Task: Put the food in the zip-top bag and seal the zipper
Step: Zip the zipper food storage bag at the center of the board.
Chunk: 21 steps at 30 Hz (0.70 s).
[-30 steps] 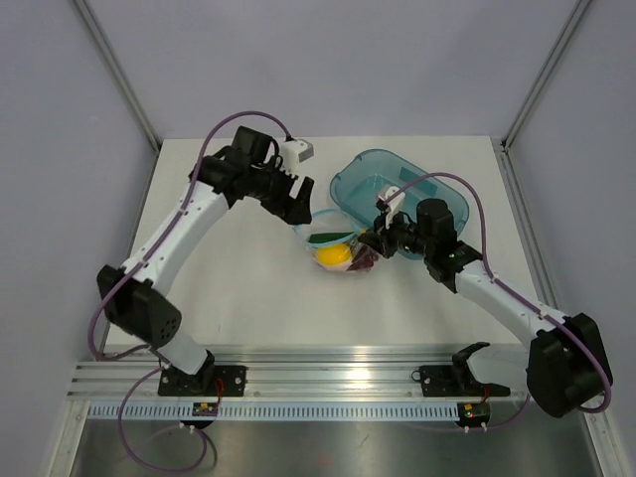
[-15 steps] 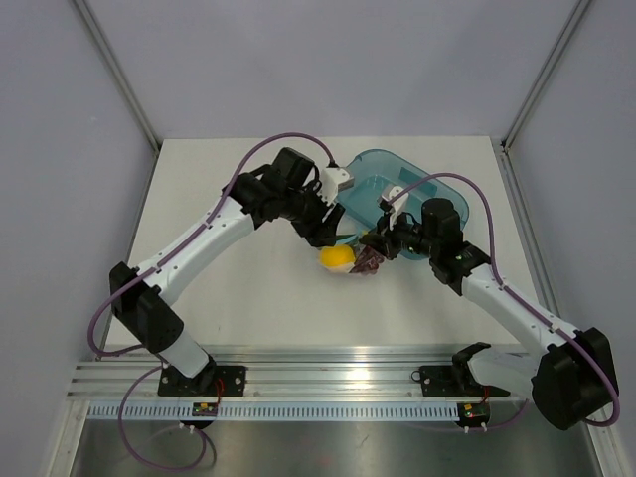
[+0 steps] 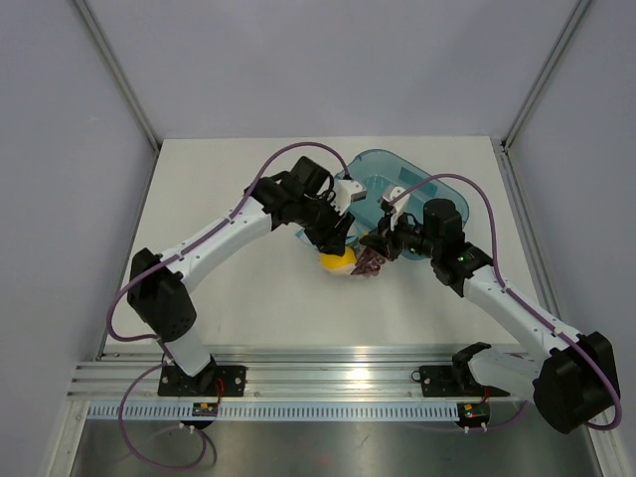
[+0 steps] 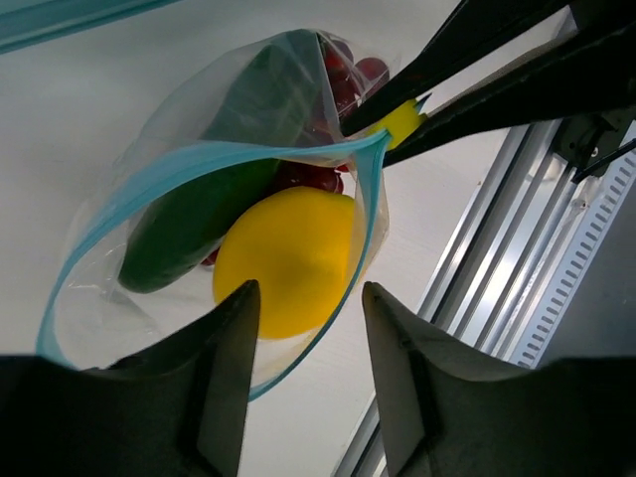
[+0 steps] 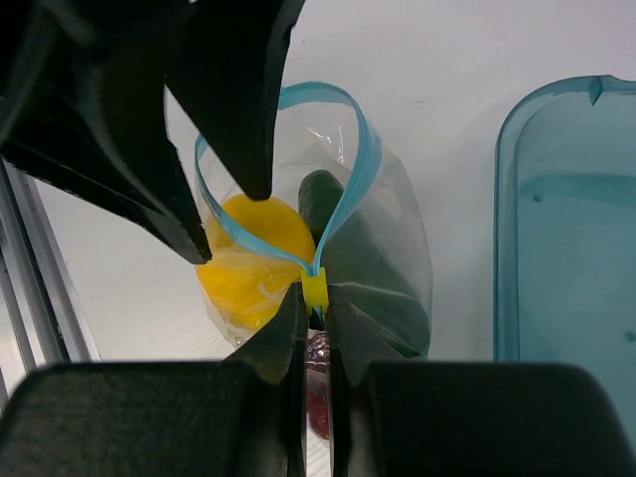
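Bag place: the zip-top bag (image 4: 99,308) lies near the middle of the counter (image 3: 248,288), just off the near-left rim of the teal tray (image 3: 452,194), which sits toward the far right corner.
Top view only: both arms reach inward and meet over the bag. Only the lemon (image 3: 336,260), grapes and part of the blue zipper show between them, and the bag's plastic is too faint to make out.
Left wrist view only: the zipper (image 4: 199,159) gapes in a wide loop. The lemon, the dark green vegetable (image 4: 199,214) and the grapes lie inside the clear plastic.
Right wrist view only: the zipper's two blue strips run together at a yellow tab (image 5: 315,288), with the tray's rim off to the right.
Left arm pose: stretched from the near left edge toward the centre, elbow bent, wrist tipped down over the bag's mouth.
Left gripper (image 4: 310,293): jaws spread apart, holding nothing, set above the lemon and the open loop.
Right arm pose: angled in from the near right edge, forearm low, fingers pointing left at the bag.
Right gripper (image 5: 315,298): jaws pinched narrow on the zipper at its yellow tab.
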Available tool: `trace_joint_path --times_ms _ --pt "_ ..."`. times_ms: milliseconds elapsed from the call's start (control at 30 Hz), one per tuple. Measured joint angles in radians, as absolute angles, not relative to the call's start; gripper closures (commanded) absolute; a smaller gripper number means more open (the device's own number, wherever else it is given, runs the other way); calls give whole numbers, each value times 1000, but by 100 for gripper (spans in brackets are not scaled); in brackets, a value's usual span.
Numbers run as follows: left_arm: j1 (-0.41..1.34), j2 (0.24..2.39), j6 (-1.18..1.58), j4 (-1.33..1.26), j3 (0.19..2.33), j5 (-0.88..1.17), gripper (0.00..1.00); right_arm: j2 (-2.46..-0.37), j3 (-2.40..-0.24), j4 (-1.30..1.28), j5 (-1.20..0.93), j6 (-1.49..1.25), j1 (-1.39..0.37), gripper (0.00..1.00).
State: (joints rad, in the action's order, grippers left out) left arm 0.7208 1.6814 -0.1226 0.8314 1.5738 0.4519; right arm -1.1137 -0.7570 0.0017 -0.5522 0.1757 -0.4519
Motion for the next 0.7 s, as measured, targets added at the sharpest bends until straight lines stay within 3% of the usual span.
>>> trace_joint_path --times_ms 67,100,133,200,267,533,700 --pt "727 1694 -118 829 1566 464 79 -1114 -757 2 -559 175 -452 100" --pt "729 1699 -115 827 1562 469 97 -1114 -757 2 -562 175 -452 98" --pt "731 1703 -109 827 1560 472 100 -1114 -757 -1 -562 175 -452 71" --pt "734 1708 -103 818 1558 476 100 -1114 -758 -13 -560 171 -451 54" --pt "736 1708 -96 810 1551 484 100 -1110 -766 -54 -556 176 -451 45" --pt "736 1705 -65 752 1474 519 100 -923 -730 -113 -440 173 -451 29" --pt "736 1690 -55 738 1469 521 100 -862 -699 -86 -401 161 -452 29"
